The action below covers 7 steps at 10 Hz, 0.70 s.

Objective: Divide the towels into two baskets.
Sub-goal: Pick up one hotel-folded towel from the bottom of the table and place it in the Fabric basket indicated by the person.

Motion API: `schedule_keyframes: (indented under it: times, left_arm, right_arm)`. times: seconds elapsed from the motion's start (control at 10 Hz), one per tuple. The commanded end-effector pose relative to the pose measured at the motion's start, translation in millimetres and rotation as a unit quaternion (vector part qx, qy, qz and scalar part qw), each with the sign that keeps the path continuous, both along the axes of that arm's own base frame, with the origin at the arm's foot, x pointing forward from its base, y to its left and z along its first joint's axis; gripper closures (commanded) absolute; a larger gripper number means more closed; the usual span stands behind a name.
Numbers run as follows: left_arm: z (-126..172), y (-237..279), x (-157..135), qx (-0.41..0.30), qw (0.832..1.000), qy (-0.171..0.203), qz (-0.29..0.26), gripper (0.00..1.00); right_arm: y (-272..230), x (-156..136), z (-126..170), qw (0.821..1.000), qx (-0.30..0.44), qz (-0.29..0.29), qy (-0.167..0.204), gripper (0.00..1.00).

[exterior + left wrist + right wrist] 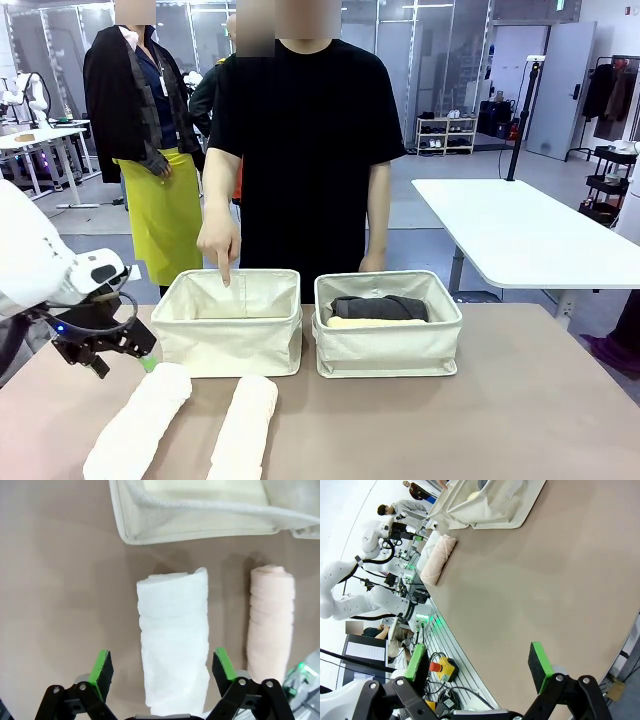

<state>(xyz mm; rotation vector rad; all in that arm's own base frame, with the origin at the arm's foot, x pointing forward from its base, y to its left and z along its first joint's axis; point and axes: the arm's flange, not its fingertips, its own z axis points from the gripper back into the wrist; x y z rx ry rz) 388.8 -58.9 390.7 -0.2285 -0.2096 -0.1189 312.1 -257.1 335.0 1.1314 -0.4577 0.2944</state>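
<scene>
My left hand [120, 355] is wide open and holds nothing. It hangs low over the brown surface [520, 420], at the far end of a white towel [140, 420]. From the camera on that arm I look down on this towel [172, 645] with one green pad on each side of it. The pads look a little apart from it.

A second pale towel [245, 425] lies just beside the first one, side by side but not touching. Both rolls lie in front of the left basket [230, 340].

The left basket has no towel in it that I can see. A person stands at the far side, and the person's hand [220, 245] points one finger down into it.

The right basket [385, 350] sits just beside the left one. A dark grey towel [380, 306] lies inside it, with a yellow towel [370, 323] in front.

My right hand [480, 662] is open too, holding nothing, over a bare part of the surface.
</scene>
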Motion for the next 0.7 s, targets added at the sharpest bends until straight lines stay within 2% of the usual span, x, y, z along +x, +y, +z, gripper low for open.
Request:
schedule_keyframes:
  times: [0.0,0.2,0.6]
  left_arm:
    - [-54,-2,-94,0.041,0.999,-0.004,0.026,0.00]
    - [-72,-9,-106,0.052,0.998,0.011,0.025,0.00]
    - [-83,-18,-124,0.037,0.998,0.054,0.017,0.00]
  right_arm:
    - [0,-4,3,1.000,-0.006,0.000,0.004,0.00]
    - [0,-4,3,1.000,-0.006,0.000,0.004,0.00]
    - [0,-4,3,1.000,-0.006,0.000,0.004,0.00]
